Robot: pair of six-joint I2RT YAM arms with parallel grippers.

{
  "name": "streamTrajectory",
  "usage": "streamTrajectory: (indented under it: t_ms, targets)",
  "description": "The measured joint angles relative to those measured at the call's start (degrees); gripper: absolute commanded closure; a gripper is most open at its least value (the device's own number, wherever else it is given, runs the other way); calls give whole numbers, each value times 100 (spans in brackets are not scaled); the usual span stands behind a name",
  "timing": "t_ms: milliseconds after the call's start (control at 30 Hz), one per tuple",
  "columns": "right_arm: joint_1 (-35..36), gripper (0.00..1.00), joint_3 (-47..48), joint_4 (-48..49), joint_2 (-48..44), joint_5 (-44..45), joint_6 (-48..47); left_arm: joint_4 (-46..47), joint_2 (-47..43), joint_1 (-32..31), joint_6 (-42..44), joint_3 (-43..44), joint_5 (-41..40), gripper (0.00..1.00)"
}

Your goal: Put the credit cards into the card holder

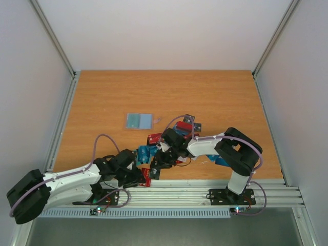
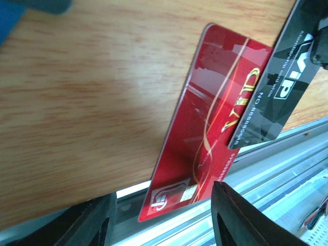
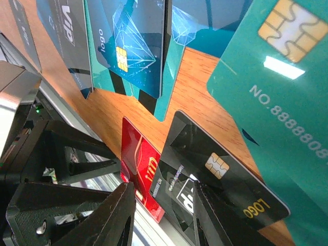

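Left end effector (image 2: 164,218) open astride glossy red plastic card (image 2: 205,128) overhanging table (image 2: 92,102) edge: could knock it off. Right end effector (image 3: 164,205) grip: cannot tell.

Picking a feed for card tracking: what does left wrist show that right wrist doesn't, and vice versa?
Left wrist only: the red card end to end, its chip end poking past the table over the rail. Right wrist only: a teal card with a gold chip, blue cards, the black VIP card's chip and logo. Both: that red card with the black VIP card lying across it.
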Motion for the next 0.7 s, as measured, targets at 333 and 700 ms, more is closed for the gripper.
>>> streamTrajectory:
  t_ms: [333,700]
  targets:
    - [-4,67,-63,262,90,-122,4,737,295,-2,-192,-149,282,64]
    - [-4,68,-92,380,120,-173,7,686,-258,-31,-179,-225,101,90]
